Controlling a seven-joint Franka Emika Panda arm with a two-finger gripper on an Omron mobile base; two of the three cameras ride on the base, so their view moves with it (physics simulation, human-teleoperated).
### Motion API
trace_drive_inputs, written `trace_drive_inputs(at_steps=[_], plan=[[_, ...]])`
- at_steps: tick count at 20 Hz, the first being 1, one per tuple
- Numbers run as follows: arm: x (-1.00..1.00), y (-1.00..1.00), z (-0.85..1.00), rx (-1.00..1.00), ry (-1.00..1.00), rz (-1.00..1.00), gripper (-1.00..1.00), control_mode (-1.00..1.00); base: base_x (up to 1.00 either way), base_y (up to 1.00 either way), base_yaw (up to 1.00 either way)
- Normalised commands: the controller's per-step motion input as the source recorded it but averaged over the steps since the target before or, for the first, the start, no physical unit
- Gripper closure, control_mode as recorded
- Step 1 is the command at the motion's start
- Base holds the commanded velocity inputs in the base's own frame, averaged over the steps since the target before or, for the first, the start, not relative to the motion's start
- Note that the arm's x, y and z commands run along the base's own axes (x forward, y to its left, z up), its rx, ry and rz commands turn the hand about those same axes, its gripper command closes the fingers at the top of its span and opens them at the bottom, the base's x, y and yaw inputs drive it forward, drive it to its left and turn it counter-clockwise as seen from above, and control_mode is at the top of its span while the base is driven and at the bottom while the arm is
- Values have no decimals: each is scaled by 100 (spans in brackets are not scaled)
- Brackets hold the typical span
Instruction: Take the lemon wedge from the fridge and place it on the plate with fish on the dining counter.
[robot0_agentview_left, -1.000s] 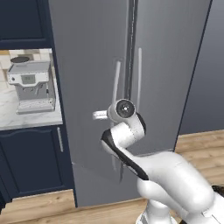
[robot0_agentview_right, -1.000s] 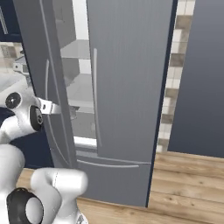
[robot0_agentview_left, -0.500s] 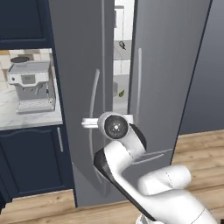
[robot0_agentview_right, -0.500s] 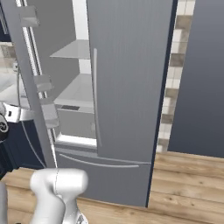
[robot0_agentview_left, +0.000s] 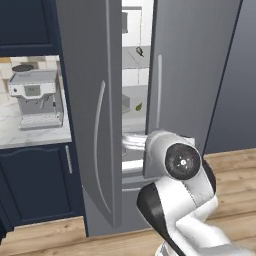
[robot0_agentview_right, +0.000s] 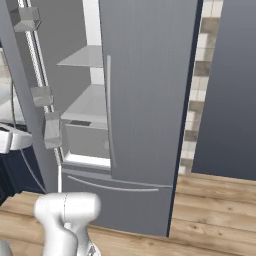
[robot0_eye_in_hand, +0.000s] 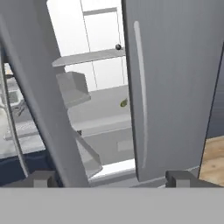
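The fridge (robot0_agentview_left: 190, 75) stands with its left door (robot0_agentview_left: 92, 115) swung partly open and its right door (robot0_eye_in_hand: 175, 87) shut. Through the gap the lemon wedge (robot0_eye_in_hand: 124, 103) lies on a grey middle shelf, a tiny olive sliver close to the right door's edge; it is also in the left base view as the lemon wedge (robot0_agentview_left: 138, 106). My gripper (robot0_eye_in_hand: 111, 179) is open, its fingertips (robot0_eye_in_hand: 41, 178) wide apart with nothing between them, well short of the shelf and facing the gap. The plate and the dining counter are out of view.
A small dark object (robot0_eye_in_hand: 117, 47) sits on the upper shelf. Door bins (robot0_agentview_right: 51, 131) line the inside of the open door. A coffee machine (robot0_agentview_left: 35, 97) stands on the marbled worktop at the left, above navy cabinets (robot0_agentview_left: 40, 185). Wooden floor (robot0_agentview_right: 215, 210) lies to the right.
The left fridge door has swung wider open. My gripper has gone from nearly shut on its handle to open, and the arm has dropped lower in front of the fridge.
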Motion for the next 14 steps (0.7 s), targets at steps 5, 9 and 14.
trace_drive_inputs(at_steps=[5, 9, 14], plan=[[53, -91, 34, 26, 29, 12, -100, -100, 0, 0, 0], [77, -72, 9, 16, 29, 30, -100, -100, 0, 0, 0], [82, -24, -25, 10, 3, 44, -100, -100, 0, 0, 0]])
